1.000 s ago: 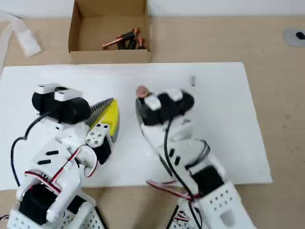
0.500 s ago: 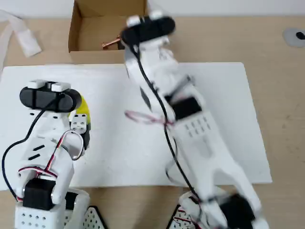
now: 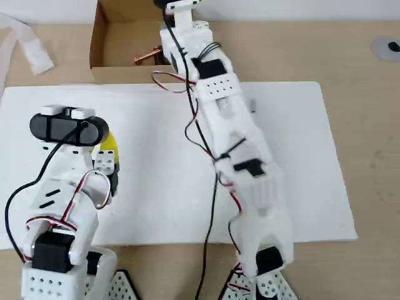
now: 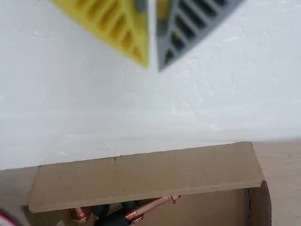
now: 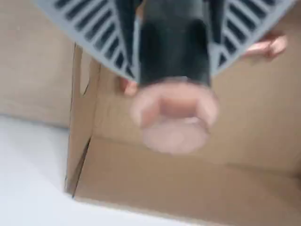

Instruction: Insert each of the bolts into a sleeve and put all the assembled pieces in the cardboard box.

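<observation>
My right gripper is shut on an assembled piece, a black sleeve with a copper bolt head sticking out of it. It hangs over the open cardboard box. In the high view that arm stretches across the white board to the cardboard box at the back. Inside the box lie several assembled pieces, copper bolts in black sleeves, which also appear in the left wrist view. My left gripper, yellow and grey, is shut on nothing over the white board, short of the box's near wall.
The white board covers most of the wooden table. A small grey item lies on it beside the right arm. Clear plastic scrap sits at the back left, and a round grey disc at the far right.
The right arm has swung from the middle of the board up to the box, carrying the assembled piece. The left arm drew back and turned slightly.
</observation>
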Motion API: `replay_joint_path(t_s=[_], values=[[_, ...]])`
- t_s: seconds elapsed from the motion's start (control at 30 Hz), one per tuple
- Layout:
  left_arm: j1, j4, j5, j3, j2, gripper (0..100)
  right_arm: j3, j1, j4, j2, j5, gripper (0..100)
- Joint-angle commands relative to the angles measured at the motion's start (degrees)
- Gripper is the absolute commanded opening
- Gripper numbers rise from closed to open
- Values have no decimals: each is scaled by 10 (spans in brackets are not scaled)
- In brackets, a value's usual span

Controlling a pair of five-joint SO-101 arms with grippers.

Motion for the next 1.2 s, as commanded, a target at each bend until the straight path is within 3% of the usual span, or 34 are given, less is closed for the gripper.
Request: replay_joint_path(t_s=[0.0,0.23,0.37,0.6,0.8,0.9,1.07,1.17], values=[[-8,1,-2,-2,-2,4,-215,16,-18,123,-2,9],[-4,-2,-1,34,-2,4,-501,22,-17,379,0,11],[-5,1,0,47,-2,8,-545,21,-16,456,78,12],[-3,1,0,47,-2,8,-525,22,-11,457,106,26],[-5,2,0,47,-2,10,-527,19,53,455,106,237],[-7,2,0,47,-2,10,-547,19,72,454,105,292],[-4,34,-4,35,-2,9,-545,19,133,393,103,263],[-5,69,-3,16,-2,7,-545,19,214,326,69,194]])
